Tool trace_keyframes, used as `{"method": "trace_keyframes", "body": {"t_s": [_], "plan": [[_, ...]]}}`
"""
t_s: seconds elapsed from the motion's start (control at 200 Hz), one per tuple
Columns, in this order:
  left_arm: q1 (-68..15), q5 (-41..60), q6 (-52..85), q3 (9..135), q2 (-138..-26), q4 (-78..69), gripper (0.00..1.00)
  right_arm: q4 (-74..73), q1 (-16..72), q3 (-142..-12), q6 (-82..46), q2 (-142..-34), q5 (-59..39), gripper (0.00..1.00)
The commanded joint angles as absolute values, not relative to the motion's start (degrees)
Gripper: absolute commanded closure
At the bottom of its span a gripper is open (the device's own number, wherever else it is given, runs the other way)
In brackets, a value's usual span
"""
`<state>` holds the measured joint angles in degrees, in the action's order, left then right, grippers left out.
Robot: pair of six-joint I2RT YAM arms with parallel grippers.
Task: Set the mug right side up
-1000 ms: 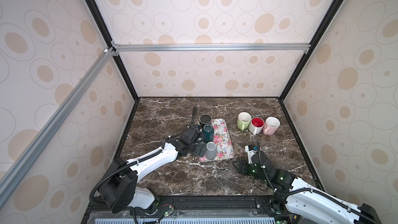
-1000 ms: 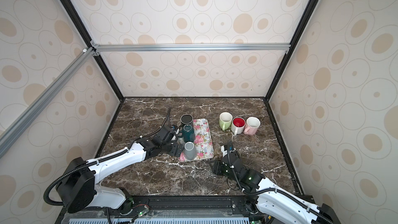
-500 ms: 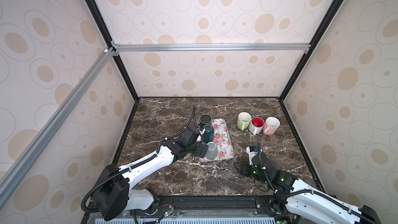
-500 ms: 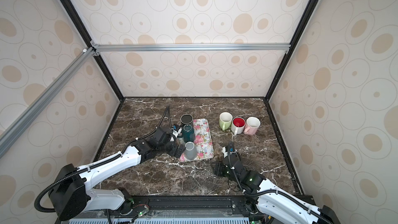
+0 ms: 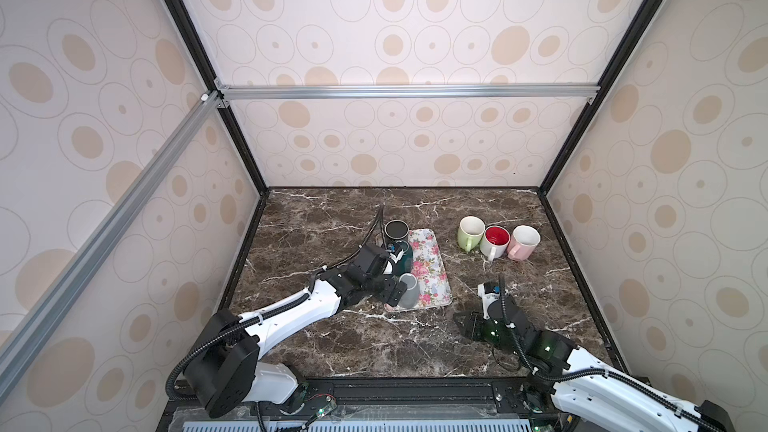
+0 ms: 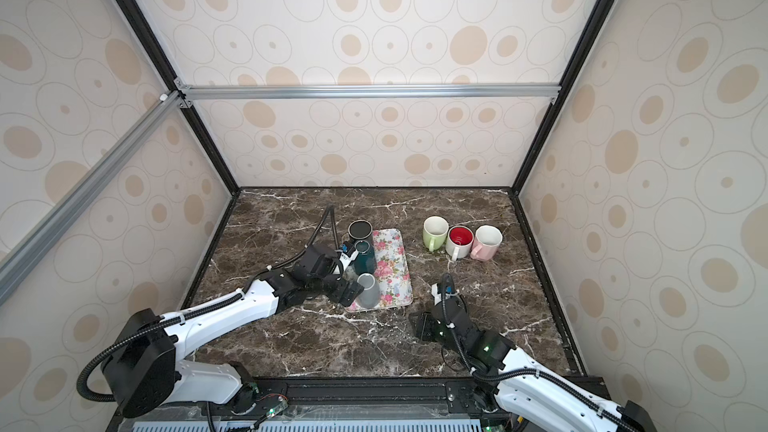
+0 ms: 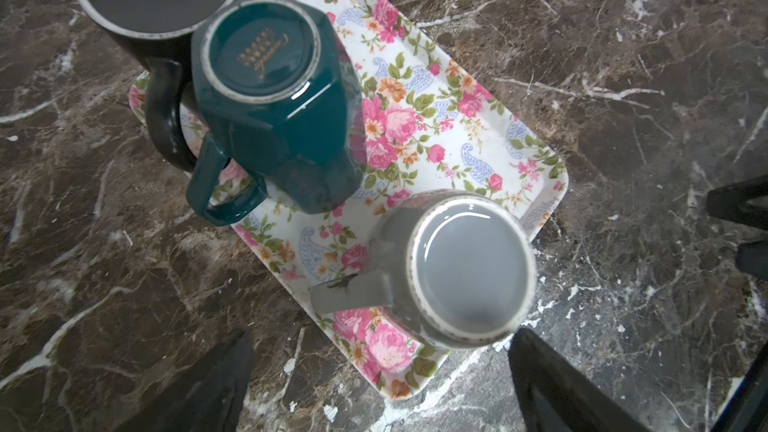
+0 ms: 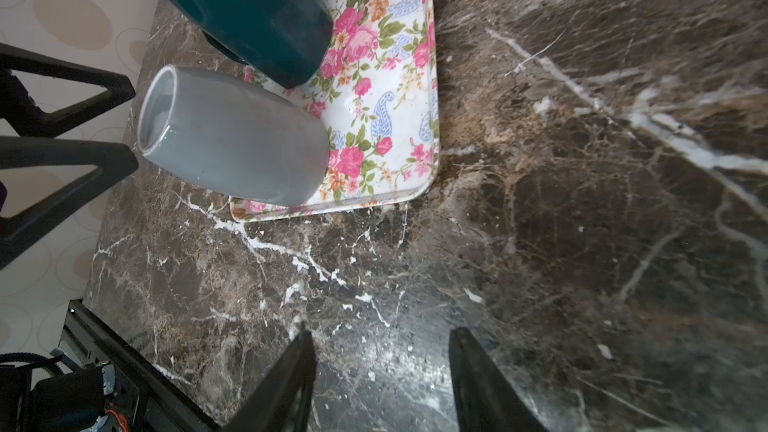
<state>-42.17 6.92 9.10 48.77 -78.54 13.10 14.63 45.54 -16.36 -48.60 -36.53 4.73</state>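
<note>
the left gripper (image 7: 378,384) hovers with its jaws spread wide and nothing between them, right over the grey mug (image 7: 449,272), which sits bottom-up at the near corner of the floral tray (image 7: 453,126), handle sticking out toward the gripper's side. in a top view the teal mug (image 5: 404,257) stands at twelve o'clock from the grey one, also upside down, with the black mug (image 5: 397,229) just past it. off at four o'clock from the tray, the right gripper (image 8: 380,371) hangs half open over bare marble tabletop (image 8: 582,201), gripping nothing.
</note>
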Motion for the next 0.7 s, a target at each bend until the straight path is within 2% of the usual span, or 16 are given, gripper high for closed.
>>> {"method": "trace_keyframes", "body": {"t_s": [0.0,0.37,0.695], "plan": [[-42.63,9.99,6.11,50.24,-80.36,11.76,0.04,15.14,45.96,-15.98,-48.9,-36.21,5.95,0.46],[-42.73,15.85,5.0,50.98,-84.26,11.34,0.05,15.53,45.97,-15.78,-48.69,-36.84,6.24,0.46],[-44.68,15.24,4.74,50.43,-83.53,13.24,0.06,17.51,45.96,-14.08,-49.74,-32.98,7.29,0.45]]}}
